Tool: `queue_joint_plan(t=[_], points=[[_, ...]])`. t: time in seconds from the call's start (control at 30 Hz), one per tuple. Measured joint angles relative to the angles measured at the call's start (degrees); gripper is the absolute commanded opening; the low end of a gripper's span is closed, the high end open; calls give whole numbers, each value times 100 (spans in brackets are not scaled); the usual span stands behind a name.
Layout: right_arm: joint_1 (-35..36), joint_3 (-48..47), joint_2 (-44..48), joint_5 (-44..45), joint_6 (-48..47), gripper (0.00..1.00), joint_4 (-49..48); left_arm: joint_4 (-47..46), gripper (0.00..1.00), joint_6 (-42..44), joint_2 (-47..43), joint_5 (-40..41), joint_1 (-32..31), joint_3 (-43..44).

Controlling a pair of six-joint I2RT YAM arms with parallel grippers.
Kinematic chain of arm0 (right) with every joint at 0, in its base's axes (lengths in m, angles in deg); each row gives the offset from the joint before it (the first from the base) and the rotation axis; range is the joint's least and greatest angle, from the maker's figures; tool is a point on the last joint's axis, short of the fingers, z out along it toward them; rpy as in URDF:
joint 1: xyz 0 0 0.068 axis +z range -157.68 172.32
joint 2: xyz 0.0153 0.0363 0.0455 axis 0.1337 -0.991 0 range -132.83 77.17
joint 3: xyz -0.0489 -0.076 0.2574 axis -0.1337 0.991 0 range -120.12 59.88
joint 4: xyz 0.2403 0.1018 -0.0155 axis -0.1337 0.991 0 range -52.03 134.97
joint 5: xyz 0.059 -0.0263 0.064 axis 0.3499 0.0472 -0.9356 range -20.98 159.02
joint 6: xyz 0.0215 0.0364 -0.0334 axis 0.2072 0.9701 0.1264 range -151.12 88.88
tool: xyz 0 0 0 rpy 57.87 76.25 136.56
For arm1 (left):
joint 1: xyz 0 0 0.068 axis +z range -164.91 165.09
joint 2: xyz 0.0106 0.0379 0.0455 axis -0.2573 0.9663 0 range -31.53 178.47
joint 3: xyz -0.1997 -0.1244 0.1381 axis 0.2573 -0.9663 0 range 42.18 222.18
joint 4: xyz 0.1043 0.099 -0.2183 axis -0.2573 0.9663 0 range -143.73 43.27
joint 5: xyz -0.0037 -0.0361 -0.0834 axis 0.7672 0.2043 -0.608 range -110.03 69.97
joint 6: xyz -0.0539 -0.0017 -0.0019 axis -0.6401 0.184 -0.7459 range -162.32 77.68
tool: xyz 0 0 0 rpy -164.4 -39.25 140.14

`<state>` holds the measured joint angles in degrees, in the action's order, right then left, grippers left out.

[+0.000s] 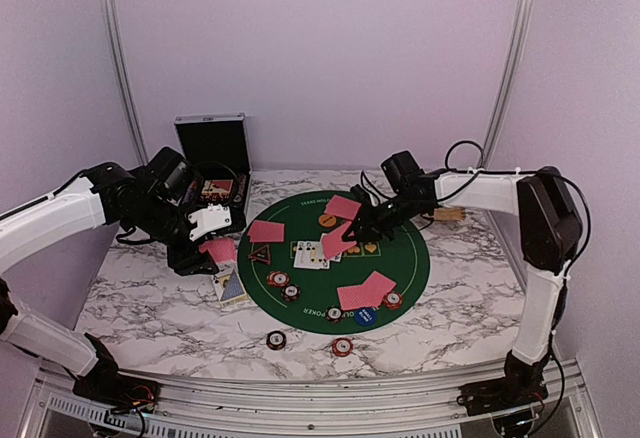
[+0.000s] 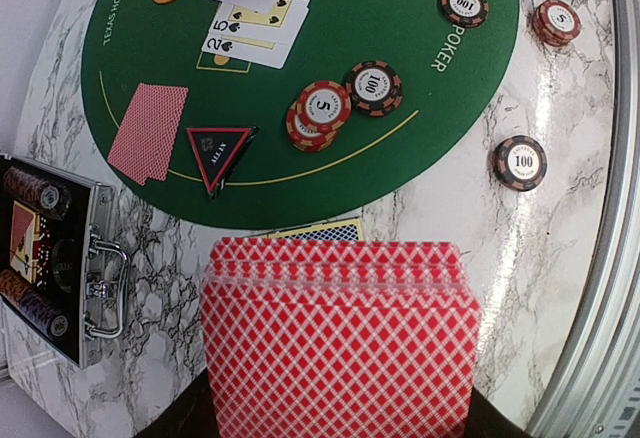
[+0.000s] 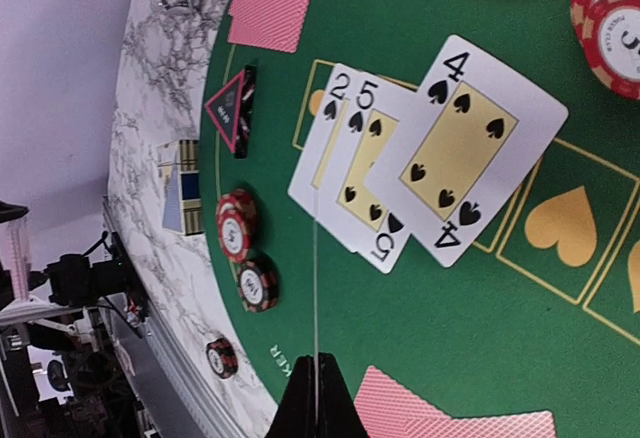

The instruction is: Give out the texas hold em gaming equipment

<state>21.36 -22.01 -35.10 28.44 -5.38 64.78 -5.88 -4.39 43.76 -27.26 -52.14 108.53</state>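
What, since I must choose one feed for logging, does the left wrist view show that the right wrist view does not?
Only left wrist: the red-backed deck filling the foreground, and a 5 chip on the marble. Only right wrist: the right pincer pinching an edge-on card, and a gold heart printed on the mat. Both: the triangular marker, the 2 of spades, the 5 of spades, the blue-backed card.
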Motion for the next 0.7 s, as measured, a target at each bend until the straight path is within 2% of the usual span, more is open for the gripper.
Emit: queue_joint_plan(t=[0.27, 0.7], points=[[-83, -713, -1008, 459, -660, 0, 636, 0, 0, 0, -2, 2, 0, -2], [-197, -1331, -1397, 1196, -1244, 28, 1309, 0, 0, 0, -2, 0, 0, -33]])
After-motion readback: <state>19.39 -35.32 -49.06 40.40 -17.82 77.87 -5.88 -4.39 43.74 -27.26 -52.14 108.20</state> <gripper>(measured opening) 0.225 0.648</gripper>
